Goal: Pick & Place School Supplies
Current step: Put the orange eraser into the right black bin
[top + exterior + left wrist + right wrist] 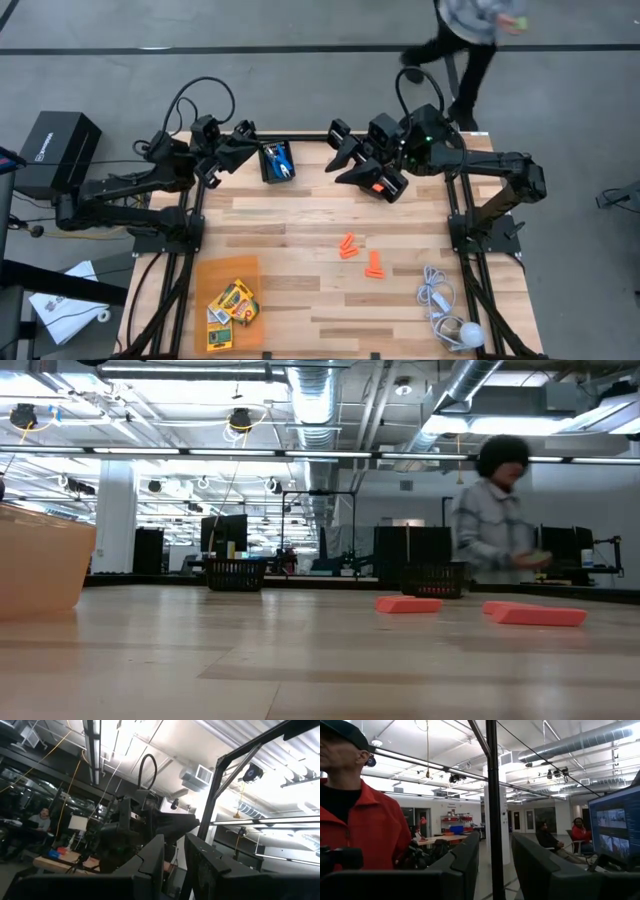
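Yellow-and-green crayon boxes (232,303) lie in a translucent orange tray (204,275) at the table's near left. Blue-handled scissors (279,161) sit inside a black mesh bin (268,176) at the far edge. Stubby orange pieces (347,246) (374,266) lie flat on the wood right of centre, and show in the low view as orange pieces (408,604) (535,615). My left gripper (243,148) (175,870) hovers open just left of the bin. My right gripper (343,158) (495,870) hovers open to the bin's right. Both wrist views look up into the room.
A white cord with a round bulb (447,312) lies at the near right corner. Bare wood lies between the tray and the orange pieces. Black boxes and papers sit left of the table. A person (470,30) walks beyond the far edge, and people show in the wrist views.
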### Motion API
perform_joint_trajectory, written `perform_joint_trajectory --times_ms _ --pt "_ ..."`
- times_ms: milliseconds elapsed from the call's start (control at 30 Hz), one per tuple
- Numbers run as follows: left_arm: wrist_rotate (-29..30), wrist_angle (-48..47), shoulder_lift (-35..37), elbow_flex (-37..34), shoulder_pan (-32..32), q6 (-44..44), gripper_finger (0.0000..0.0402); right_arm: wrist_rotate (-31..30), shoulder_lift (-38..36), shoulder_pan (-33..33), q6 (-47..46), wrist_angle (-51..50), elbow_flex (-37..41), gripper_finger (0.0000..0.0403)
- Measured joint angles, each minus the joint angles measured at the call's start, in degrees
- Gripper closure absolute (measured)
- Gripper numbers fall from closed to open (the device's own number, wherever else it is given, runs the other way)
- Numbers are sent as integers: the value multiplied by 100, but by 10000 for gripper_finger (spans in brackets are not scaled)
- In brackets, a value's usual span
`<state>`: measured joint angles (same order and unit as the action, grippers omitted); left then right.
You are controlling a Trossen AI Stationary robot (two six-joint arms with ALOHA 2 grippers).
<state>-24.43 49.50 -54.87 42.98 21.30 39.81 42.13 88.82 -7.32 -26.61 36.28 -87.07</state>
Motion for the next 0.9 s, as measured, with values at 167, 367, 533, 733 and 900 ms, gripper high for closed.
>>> perform_joint_trajectory --times_ms 167,367,533,733,900 --pt "-2 -13 0 0 0 2 330 -30 0 90 2 24 0 294" --pt "-2 -46 0 0 0 2 330 -47 0 173 20 21 1 294" --pt "-4 -60 0 0 0 4 330 -61 0 173 19 21 0 294" --pt "-4 -66 0 0 0 4 330 -62 0 171 17 21 1 294" --pt "-7 -66 0 0 0 5 330 -62 0 170 3 21 1 294"
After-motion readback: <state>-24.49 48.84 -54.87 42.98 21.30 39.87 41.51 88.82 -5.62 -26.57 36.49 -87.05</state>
